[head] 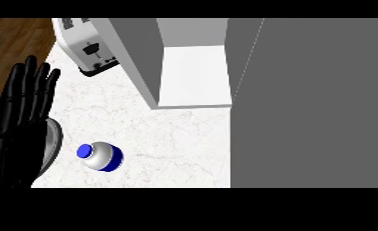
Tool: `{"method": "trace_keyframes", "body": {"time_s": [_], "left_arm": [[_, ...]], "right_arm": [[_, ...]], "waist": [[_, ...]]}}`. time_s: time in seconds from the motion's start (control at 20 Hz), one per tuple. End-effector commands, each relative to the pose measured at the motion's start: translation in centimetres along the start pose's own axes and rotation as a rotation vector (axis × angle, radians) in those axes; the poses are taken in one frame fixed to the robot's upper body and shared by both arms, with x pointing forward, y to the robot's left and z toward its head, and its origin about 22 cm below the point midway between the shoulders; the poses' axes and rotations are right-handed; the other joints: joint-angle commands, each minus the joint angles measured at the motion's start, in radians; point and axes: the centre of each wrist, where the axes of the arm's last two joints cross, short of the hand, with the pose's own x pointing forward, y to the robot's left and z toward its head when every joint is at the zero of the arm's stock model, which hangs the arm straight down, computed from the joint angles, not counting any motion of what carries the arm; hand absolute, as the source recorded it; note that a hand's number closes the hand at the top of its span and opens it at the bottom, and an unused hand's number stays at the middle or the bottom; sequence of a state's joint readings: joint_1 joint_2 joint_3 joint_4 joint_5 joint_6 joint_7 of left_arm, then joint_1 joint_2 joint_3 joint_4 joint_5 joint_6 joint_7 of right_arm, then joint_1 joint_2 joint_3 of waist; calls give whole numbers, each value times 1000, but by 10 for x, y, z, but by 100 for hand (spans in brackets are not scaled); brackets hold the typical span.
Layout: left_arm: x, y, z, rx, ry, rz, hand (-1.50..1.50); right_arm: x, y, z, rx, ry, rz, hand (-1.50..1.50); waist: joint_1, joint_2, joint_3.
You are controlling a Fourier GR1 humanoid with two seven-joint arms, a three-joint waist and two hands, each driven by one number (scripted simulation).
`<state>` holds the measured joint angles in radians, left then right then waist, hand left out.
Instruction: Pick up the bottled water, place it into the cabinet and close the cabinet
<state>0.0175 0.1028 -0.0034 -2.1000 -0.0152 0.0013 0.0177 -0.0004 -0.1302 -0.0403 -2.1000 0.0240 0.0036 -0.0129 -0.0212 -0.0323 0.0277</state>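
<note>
You have nothing done yet: bottled water (100,156) stands untouched at lower left, cabinet (192,75) open at upper centre, left hand (26,110) fingers straight, empty.

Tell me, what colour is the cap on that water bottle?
Blue; the cap shows clearly in the head view.

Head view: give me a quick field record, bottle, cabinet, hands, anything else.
bottled water: upright on the white counter, blue cap up, untouched
cabinet: open, white shelf showing, nothing visible on it
cabinet door: swung open, fills the view's right
left hand: open, fingers straight, resting at the view's left edge, apart from the bottle
right hand: not in view
toaster: behind-left of the cabinet
task state: bottle not yet picked up
</note>
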Motion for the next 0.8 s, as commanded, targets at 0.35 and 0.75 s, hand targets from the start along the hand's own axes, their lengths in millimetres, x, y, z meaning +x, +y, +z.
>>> {"method": "trace_keyframes", "body": {"time_s": [0.35,0.75], "left_arm": [[2,12,48,215,147,210,-150],[79,24,94,243,155,209,-150]], "right_arm": [[9,29,33,223,77,-264,-150],[76,30,59,260,95,-287,-150]], "waist": [[44,26,-29],[30,26,-28]]}}
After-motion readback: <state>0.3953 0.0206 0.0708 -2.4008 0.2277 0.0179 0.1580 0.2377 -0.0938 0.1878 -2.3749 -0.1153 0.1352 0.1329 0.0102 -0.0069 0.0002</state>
